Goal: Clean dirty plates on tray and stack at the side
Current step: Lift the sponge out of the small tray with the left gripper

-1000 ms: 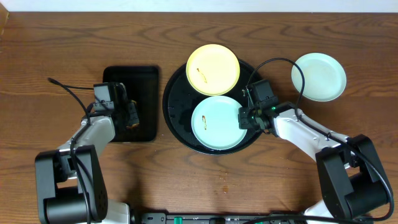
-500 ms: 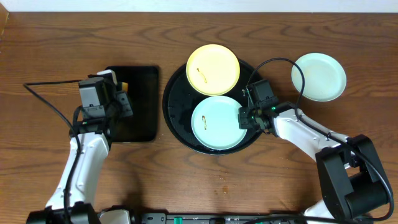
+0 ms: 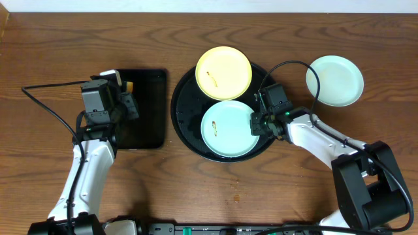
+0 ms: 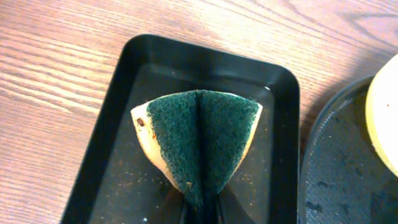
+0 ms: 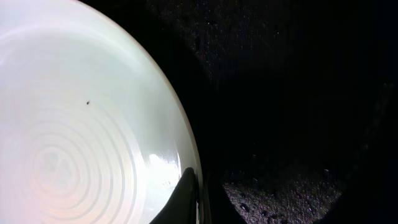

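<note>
The round black tray carries a pale yellow plate at its far side and a mint-green plate at its near side, each with a small brown smear. A second mint-green plate lies on the table at the right. My right gripper is shut on the right rim of the mint-green plate on the tray, one finger over the rim. My left gripper is shut on a folded green-and-yellow sponge, held above the small rectangular tray.
The small rectangular black tray lies left of the round tray, with crumbs on its floor. Cables trail from both arms over the wooden table. The right arm reaches in from the near right.
My left gripper has risen from the rectangular tray with the sponge and shifted left and a little farther away. The right gripper and the plates have not moved.
</note>
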Controlling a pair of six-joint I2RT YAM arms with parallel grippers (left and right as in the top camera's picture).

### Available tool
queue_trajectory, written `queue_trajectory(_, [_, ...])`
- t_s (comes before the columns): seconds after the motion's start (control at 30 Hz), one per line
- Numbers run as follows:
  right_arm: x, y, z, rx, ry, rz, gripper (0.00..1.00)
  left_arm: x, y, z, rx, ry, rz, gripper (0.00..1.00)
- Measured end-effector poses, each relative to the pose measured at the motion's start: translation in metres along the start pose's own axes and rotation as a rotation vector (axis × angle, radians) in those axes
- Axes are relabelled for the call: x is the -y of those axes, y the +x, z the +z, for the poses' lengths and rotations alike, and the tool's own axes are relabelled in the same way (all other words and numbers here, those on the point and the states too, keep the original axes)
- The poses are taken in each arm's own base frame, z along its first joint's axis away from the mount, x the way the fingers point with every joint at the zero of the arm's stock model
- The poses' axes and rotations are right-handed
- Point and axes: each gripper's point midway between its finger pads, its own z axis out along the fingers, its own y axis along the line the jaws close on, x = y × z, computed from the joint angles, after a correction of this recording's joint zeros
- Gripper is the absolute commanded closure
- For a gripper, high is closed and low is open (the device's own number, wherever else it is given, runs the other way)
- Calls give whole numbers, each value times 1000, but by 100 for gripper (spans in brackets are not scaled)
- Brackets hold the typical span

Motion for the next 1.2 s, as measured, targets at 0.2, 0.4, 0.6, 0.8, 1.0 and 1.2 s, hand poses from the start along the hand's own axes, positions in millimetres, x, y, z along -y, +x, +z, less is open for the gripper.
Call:
queue_trajectory(0.2, [0,0,0,0,0,0,99,10,-2,0,6,54,1,92])
queue_trajectory(0.4, [0,0,0,0,0,0,99,13,-3,0,8,74,-18,93])
queue_trajectory(0.6, [0,0,0,0,0,0,99,22,-2,-1,3,127,-14,93])
queue_trajectory(0.8, [0,0,0,1,0,0,99,27,-2,-2,2,157,12,92])
queue_trajectory(1.0, [0,0,0,1,0,0,99,23,-6,-2,19,133,3,93])
queue_trajectory(1.2, [0,0,0,2,0,0,99,25,-7,-2,21,143,15,93])
